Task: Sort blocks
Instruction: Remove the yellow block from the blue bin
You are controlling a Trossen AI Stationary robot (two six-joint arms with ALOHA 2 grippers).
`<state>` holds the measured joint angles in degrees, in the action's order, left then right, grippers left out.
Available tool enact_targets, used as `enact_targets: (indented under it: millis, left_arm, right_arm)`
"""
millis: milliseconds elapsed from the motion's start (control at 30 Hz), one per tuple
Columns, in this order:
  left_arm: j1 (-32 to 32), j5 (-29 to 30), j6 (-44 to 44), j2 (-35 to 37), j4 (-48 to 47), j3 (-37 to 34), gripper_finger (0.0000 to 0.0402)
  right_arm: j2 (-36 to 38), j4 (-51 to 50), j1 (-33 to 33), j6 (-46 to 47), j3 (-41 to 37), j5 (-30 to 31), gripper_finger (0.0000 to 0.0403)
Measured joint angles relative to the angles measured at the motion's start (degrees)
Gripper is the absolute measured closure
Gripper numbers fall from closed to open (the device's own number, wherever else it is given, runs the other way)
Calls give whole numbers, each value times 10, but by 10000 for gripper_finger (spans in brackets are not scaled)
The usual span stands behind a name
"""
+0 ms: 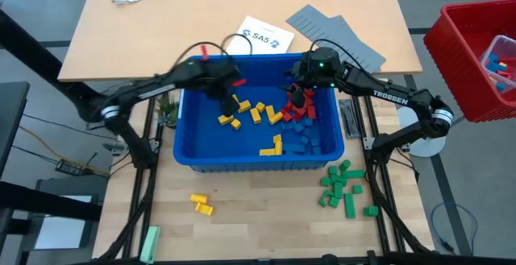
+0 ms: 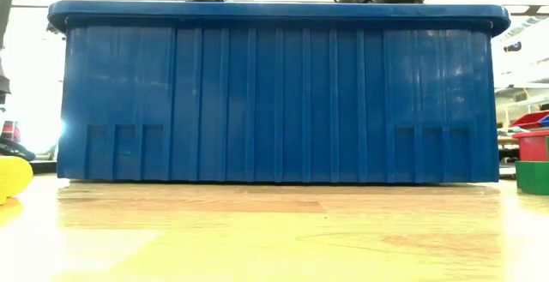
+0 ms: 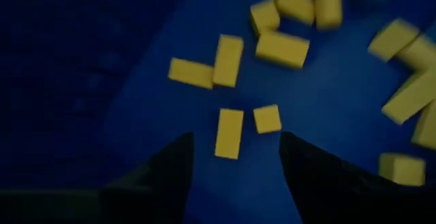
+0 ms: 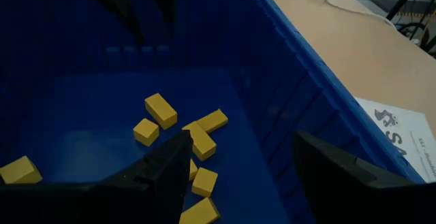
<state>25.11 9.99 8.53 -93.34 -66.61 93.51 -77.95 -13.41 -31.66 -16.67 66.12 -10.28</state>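
Hovering over the blue bin (image 1: 187, 148), the left gripper (image 3: 235, 163) has its fingers spread wide and nothing between them — directly ahead of its tips lie two yellow blocks (image 3: 229, 133), a long one and a small square one side by side on the bin floor. Beyond them, more yellow blocks lie scattered loose. Over on the other side, the right gripper (image 4: 238, 166) hangs over the bin too, fingers wide apart and empty, with yellow blocks just under and ahead of it and the bin's ribbed wall to one side. Red blocks (image 1: 292, 108) and blue blocks (image 1: 308, 140) are piled close below it. Farther out on the counter (image 1: 258, 217), outside the bin, sit a cluster of green blocks (image 1: 343, 186) and a yellow pair (image 1: 201, 204).
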Motion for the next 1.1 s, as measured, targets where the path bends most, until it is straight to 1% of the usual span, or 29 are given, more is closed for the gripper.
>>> enact_targets:
  millis: [200,333,500,600,767,900,1000,1100]
  left_arm:
    - [18,-28,-77,-101,0,0,179]
    - [19,-55,-93,-152,-5,0,179]
    - [20,-60,-105,-196,-9,0,179]
    - [24,-60,-105,-209,-13,-11,179]
    - [38,-55,-103,-212,28,-71,179]
    - [44,-24,-100,-210,61,-100,179]
    - [45,-25,-102,-210,98,-116,179]
    - [45,-46,-112,-210,127,-133,179]
  right_arm:
    - [0,-3,0,0,0,0,165]
    - [0,-4,0,0,0,0,165]
    - [0,-4,0,0,0,0,165]
    - [0,-4,0,-4,0,0,165]
    - [0,-4,0,-4,0,0,165]
    - [0,3,0,-3,0,1,165]
    - [0,6,0,0,0,1,165]
    - [0,7,0,1,0,1,165]
